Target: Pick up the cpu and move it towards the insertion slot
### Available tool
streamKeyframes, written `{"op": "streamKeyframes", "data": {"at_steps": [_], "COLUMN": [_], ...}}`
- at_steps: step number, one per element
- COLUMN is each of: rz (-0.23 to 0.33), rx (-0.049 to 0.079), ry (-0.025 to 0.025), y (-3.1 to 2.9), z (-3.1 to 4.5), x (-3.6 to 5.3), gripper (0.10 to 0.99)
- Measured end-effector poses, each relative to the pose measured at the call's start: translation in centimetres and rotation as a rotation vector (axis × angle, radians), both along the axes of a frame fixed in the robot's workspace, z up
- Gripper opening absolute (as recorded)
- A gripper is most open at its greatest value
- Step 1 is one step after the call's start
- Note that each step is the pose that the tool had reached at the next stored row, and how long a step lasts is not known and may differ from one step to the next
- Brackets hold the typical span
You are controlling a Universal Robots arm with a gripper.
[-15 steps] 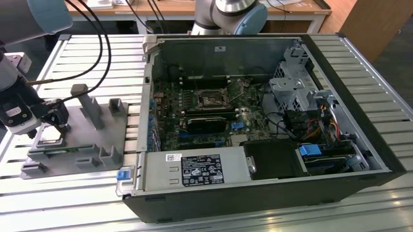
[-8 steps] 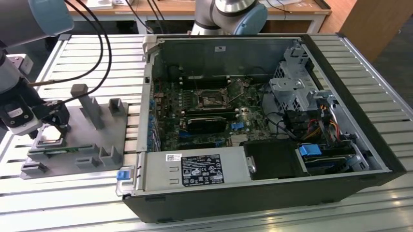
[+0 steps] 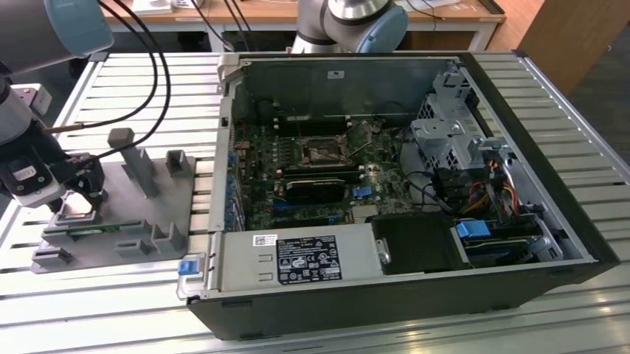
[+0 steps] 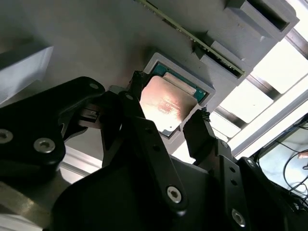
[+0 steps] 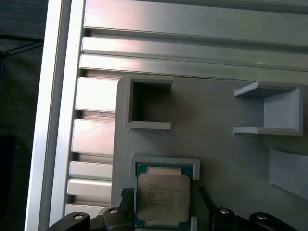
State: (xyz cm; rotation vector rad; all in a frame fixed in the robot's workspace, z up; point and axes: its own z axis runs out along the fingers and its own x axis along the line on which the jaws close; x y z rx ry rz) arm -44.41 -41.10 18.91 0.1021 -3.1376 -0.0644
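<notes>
Claw (image 4: 168, 98) open, fingers straddling cpu (image 5: 162, 199), small gap each side, nothing gripped. cpu sits in grey fixture (image 5: 226, 159) pocket on counter (image 5: 192, 24). IMO: stay centred, squeeze opposite edges evenly, lift level. Insertion slot (image 3: 322, 153) well apart, inside pc case (image 3: 394, 310).

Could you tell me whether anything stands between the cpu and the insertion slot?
Yes: the computer case's side wall rises between the grey fixture, where the open gripper straddles the cpu, and the insertion slot. The case is open on top.
</notes>
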Motion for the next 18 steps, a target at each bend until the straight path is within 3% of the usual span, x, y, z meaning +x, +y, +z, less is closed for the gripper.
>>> {"op": "streamKeyframes", "data": {"at_steps": [18], "rz": [0.0], "rx": [0.006], "ry": [0.0003], "y": [0.21], "z": [-0.46], "x": [-0.12], "gripper": [0.604]}}
